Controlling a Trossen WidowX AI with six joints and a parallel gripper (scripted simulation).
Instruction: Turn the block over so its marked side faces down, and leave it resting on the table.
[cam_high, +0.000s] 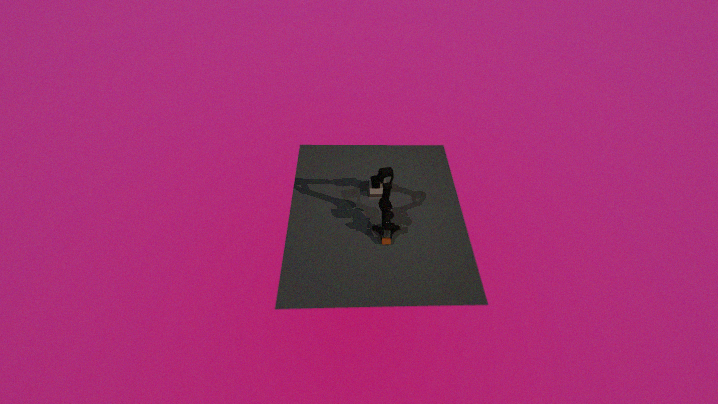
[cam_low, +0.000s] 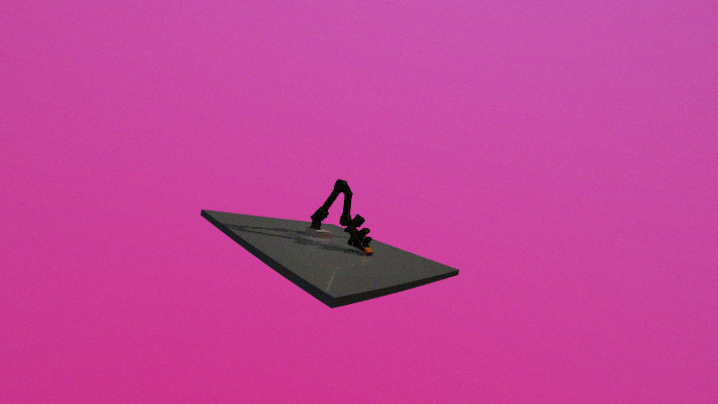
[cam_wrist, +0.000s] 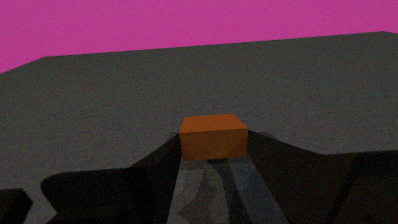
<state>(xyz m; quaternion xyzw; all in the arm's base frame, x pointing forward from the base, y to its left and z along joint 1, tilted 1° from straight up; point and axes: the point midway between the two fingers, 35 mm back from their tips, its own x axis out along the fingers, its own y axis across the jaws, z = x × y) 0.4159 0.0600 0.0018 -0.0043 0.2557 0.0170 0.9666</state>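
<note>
A small orange block (cam_high: 386, 241) (cam_low: 368, 249) (cam_wrist: 214, 136) sits between my gripper's fingers, low over the dark grey table (cam_high: 326, 271) (cam_low: 321, 271) (cam_wrist: 100, 100). My gripper (cam_high: 386, 238) (cam_low: 365, 247) (cam_wrist: 211, 135) is shut on the block, one dark finger on each side of it. In the wrist view the block's faces look plain orange and I see no mark on them. The arm reaches forward from its base (cam_high: 375, 190) (cam_low: 319, 231), with the wrist tilted so the far table edge and pink backdrop show.
The table is a bare dark slab with only the arm's shadows on it. A plain magenta backdrop surrounds it. The table edges lie well away from the block on all sides.
</note>
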